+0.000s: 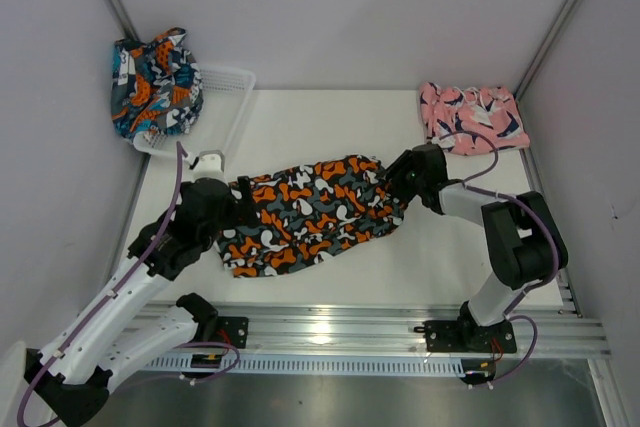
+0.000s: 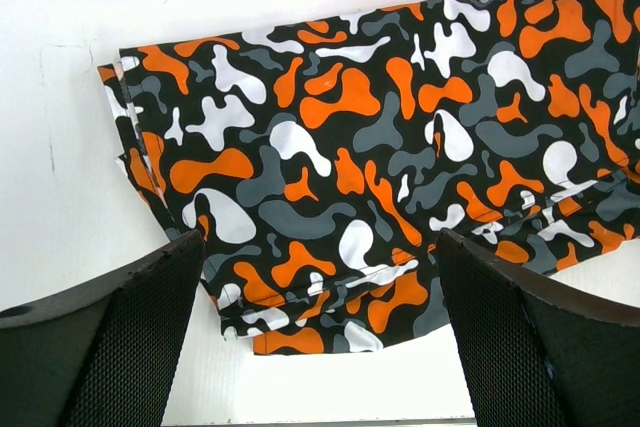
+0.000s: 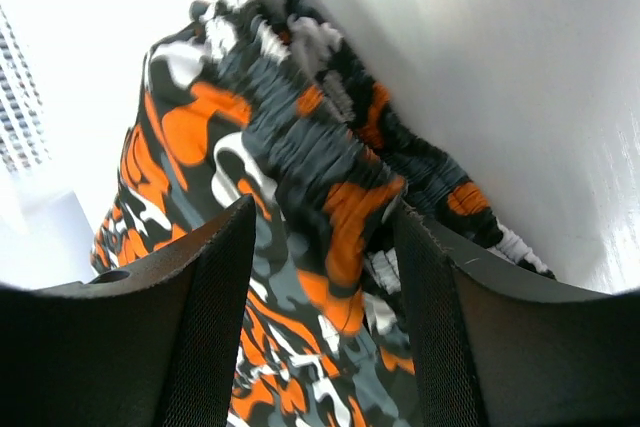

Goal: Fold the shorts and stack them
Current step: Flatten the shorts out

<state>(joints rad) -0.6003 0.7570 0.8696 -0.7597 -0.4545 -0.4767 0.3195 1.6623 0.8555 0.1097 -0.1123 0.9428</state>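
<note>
Left claw (image 2: 320, 239): wide open, empty, over the hem end of the black shorts (image 1: 310, 212), which lie spread mid-desk (image 1: 440, 257), folding apparently unfinished. Right claw (image 3: 322, 209): partly open astride the waistband; cannot tell if gripped. Pink shorts (image 1: 472, 117) lie far right, loosely bundled. Teal shorts (image 1: 152, 87) are heaped on the basket (image 1: 228, 107). No stack yet.

The middle pair of shorts (image 1: 310, 212) lies spread across the centre of the surface (image 1: 430, 267), between the two arms. Its left end lies under and between the left fingers (image 2: 110, 347); its right end sits between the right fingers (image 3: 200, 327). A second pair (image 1: 152, 82) is heaped on the left end of the basket (image 1: 228, 97), at the far left corner. A third pair (image 1: 472, 117) lies at the far right, behind the right arm.
</note>
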